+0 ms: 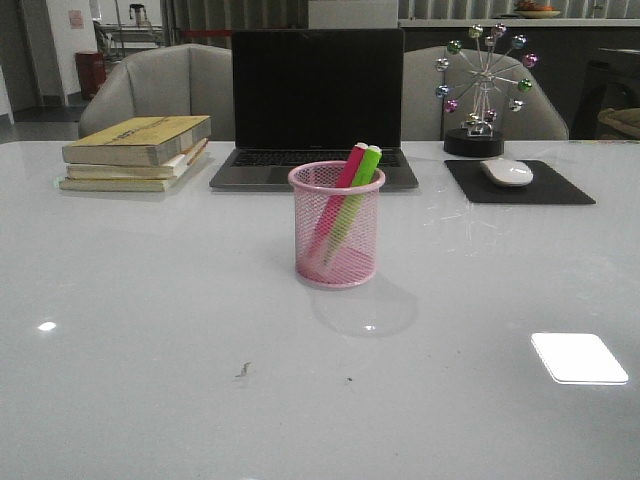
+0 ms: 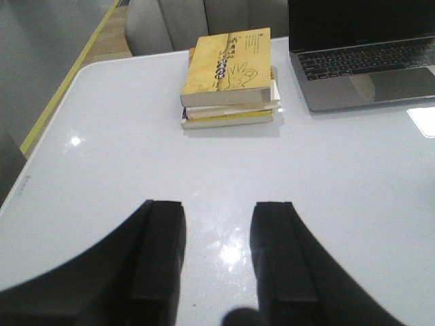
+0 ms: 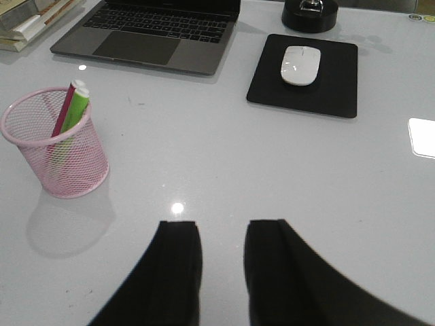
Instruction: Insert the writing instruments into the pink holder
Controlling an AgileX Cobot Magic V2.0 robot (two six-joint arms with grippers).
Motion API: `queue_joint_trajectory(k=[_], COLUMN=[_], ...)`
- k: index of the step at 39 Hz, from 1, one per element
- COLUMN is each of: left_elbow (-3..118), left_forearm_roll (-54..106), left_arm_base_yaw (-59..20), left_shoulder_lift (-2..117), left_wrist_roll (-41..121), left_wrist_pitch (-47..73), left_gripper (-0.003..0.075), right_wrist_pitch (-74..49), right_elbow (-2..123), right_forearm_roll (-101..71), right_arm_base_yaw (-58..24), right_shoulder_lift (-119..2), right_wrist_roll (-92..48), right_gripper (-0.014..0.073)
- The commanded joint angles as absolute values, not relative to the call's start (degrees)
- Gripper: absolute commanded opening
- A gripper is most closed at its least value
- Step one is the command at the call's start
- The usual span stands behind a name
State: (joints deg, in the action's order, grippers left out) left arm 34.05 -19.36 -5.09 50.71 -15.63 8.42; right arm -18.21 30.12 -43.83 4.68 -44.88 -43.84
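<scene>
The pink holder (image 1: 336,225) stands upright at the middle of the white table, in front of the laptop. Inside it lean the magenta pen (image 1: 343,180) and the lime green pen (image 1: 362,175), side by side, tops poking over the rim. The right wrist view shows the same holder (image 3: 58,146) with the green pen (image 3: 76,112) and magenta pen (image 3: 62,117) in it. My right gripper (image 3: 221,225) is open and empty over bare table, well away from the holder. My left gripper (image 2: 217,205) is open and empty too, over bare table short of the books. Neither arm shows in the front view.
An open laptop (image 1: 315,100) stands behind the holder. A stack of yellow books (image 1: 135,150) lies at the back left. A white mouse (image 1: 507,171) rests on a black pad (image 1: 520,185) at the back right, a metal ferris-wheel ornament (image 1: 485,85) behind it.
</scene>
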Motion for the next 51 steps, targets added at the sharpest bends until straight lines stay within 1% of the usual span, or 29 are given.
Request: queue_joint_trajectory(k=[1,11,42,45,51], left_elbow=[33.5,33.3,33.3,33.3,33.3], left_forearm_roll=[-19.0,-20.9,-20.9,-20.9,-20.9], left_arm_base_yaw=[-4.4,-4.4,-4.4,-4.4,-4.4], left_shoulder_lift=[49.3,49.1,49.1,49.1,49.1], left_wrist_roll=[-15.7,-15.7,-15.7,-15.7,-15.7], left_wrist_pitch=[1.8,-4.9,-6.6,-6.6,-6.6], left_gripper=[0.0313,0.0313,0.0312,0.0286,0.0169], right_wrist_pitch=[-15.4,-15.4,-15.0,-15.0,-15.0], right_elbow=[31.6,31.6,31.6,31.6,31.6], right_forearm_roll=[-45.4,-45.4,-45.4,-45.4,-45.4], right_arm_base_yaw=[4.5,4.5,4.5,4.5,4.5], right_shoulder_lift=[-45.0,-45.0,-45.0,-45.0,-45.0], right_wrist_roll=[-44.2,-44.2,-44.2,-44.2,-44.2], right_gripper=[0.0309,0.0309,0.0309,0.0309,0.0309])
